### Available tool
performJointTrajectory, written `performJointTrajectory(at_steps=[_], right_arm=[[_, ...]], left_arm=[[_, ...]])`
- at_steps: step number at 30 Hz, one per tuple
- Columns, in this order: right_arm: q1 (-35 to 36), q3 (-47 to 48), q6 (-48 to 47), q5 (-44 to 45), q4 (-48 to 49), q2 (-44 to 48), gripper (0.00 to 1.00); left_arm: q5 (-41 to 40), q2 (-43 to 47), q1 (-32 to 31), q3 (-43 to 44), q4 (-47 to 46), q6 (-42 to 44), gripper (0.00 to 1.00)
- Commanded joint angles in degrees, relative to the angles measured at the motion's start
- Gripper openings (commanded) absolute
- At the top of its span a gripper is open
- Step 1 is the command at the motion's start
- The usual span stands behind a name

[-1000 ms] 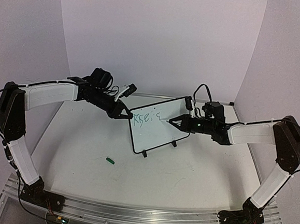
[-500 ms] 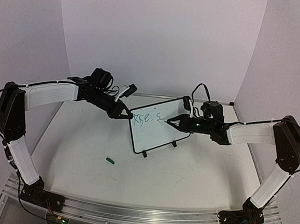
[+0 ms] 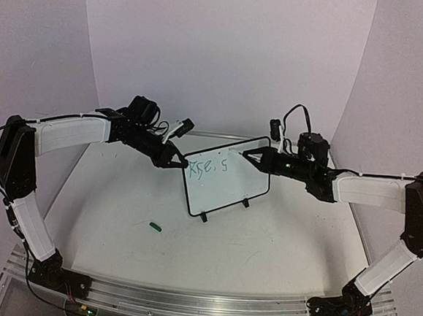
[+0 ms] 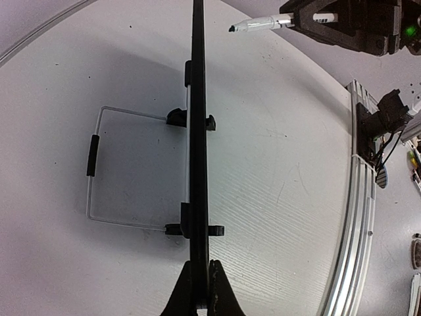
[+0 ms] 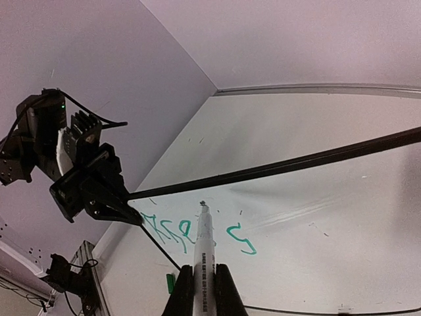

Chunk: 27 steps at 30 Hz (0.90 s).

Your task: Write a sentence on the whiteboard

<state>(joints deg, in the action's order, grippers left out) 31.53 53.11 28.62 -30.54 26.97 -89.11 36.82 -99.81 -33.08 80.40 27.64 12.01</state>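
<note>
Between the closed jaws of your right gripper (image 5: 204, 280) the marker (image 5: 204, 240) sits clamped, barrel running straight out from the wrist and its tip lifted off the whiteboard (image 5: 316, 217), just above the green writing. Your left gripper (image 4: 199, 270) is pinched tight on the board's left edge and steadies it upright on its feet at the middle of the table (image 3: 120, 195). The sentence (image 5: 240, 238) so far reads roughly "Rise," plus an "S", in one line across the upper part of the board.

For the next letter, I would bring the tip back down just right of the "S", on the same line as the other letters. Touch lightly, since a hard push would likely tip the board against the left grip. Keep the left hold firm and unmoving while you stroke. A green cap (image 3: 155, 227) lies on the table well apart from the board, out of your way.

Compared with a second ago, the right arm has pulled up and back. Its tip was against the board beside the "S"; now it hangs by the board's top edge. The left arm and the board have not moved.
</note>
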Motion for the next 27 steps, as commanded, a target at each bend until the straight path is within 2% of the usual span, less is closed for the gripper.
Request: performJointTrajectory(at_steps=[1, 16, 27], right_arm=[[0.1, 3.0, -1.1, 1.8, -0.4, -1.6, 0.00], [0.0, 6.5, -1.4, 2.2, -1.8, -5.2, 0.00], [0.1, 2.2, -1.1, 3.2, -2.3, -4.5, 0.00]], left_arm=[[-3.1, -1.6, -0.9, 0.5, 4.8, 2.4, 0.00], [-3.3, -1.7, -1.0, 0.5, 4.8, 2.6, 0.00], [-3.3, -1.6, -1.0, 0.5, 4.8, 2.6, 0.00]])
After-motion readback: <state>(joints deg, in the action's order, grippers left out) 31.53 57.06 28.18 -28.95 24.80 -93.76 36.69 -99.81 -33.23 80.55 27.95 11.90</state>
